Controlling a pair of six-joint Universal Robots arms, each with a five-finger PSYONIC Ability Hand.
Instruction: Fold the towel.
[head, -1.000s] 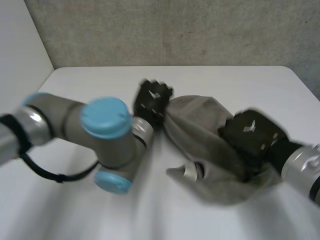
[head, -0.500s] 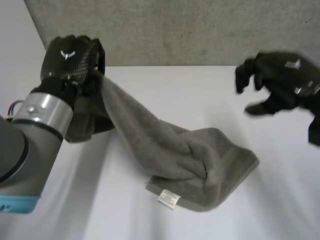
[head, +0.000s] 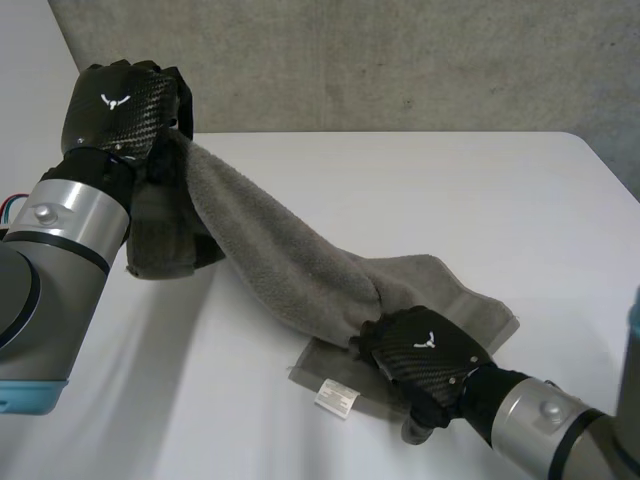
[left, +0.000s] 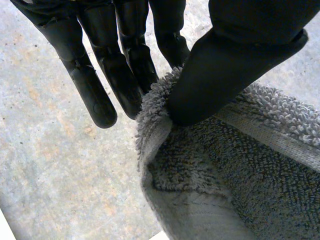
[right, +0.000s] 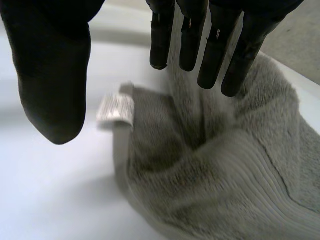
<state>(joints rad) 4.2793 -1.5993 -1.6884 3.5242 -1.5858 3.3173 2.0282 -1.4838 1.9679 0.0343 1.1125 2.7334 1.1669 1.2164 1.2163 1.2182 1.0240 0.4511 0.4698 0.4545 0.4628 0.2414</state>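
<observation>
Pinching towel (head: 290, 270) edge, left hand (head: 120, 105); right hand (head: 430, 355) fingers (right: 215, 50) straight above.

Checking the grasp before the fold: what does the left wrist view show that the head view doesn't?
Left wrist view: the thumb of the left hand pinching the towel by its hemmed edge against the fingers. Head view: the right hand over the towel's low end on the table, beside the white label. Both: the left hand holding the towel.

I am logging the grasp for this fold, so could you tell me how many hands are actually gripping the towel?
1. The left hand pinches the raised end of the towel; the right hand is open over its near end, gripping nothing.
</observation>
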